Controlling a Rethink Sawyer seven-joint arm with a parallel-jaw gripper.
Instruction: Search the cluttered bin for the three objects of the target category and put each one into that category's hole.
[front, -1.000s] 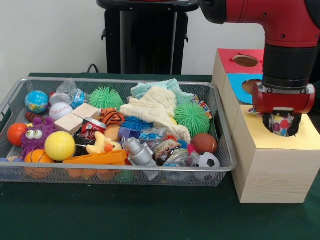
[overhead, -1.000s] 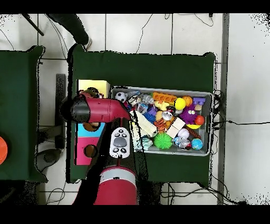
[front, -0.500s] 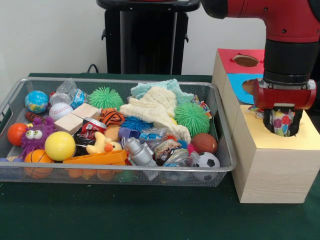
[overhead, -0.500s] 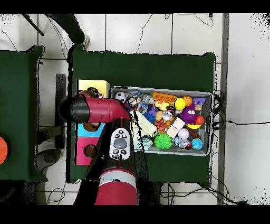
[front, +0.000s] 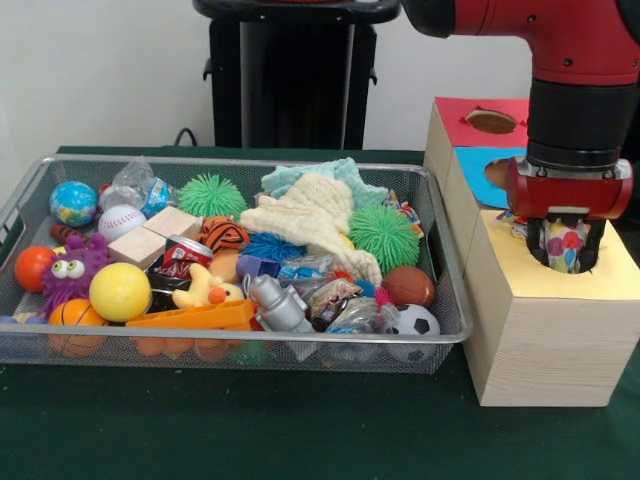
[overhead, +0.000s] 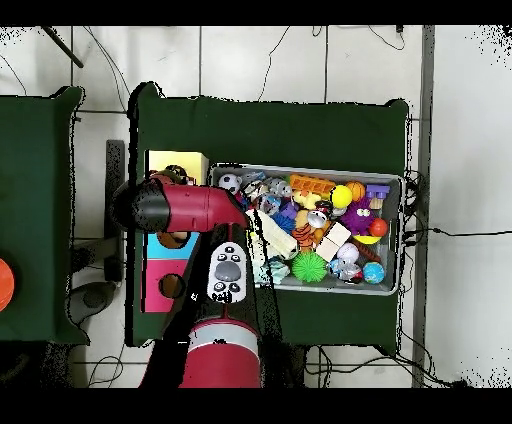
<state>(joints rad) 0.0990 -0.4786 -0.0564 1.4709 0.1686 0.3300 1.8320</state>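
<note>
Over the yellow hole: gripper (front: 566, 245) hangs above the wooden box's (front: 545, 330) yellow-topped section.
Held item: a clear packet with coloured dots (front: 563, 247) sits between the fingers, which are closed on it, directly over the hole's opening.
Bin (front: 440, 300): wire mesh, just beside the box, crowded with balls, cloth and toys.
Arm (overhead: 190, 207): reaches across the boxes in the overhead view.

A clear crinkly packet with red and pink dots (front: 563, 247) hangs upright between the fingers of the claw (front: 565, 252) — directly below it, the yellow-topped wooden box's round hole (front: 568, 264).
</note>
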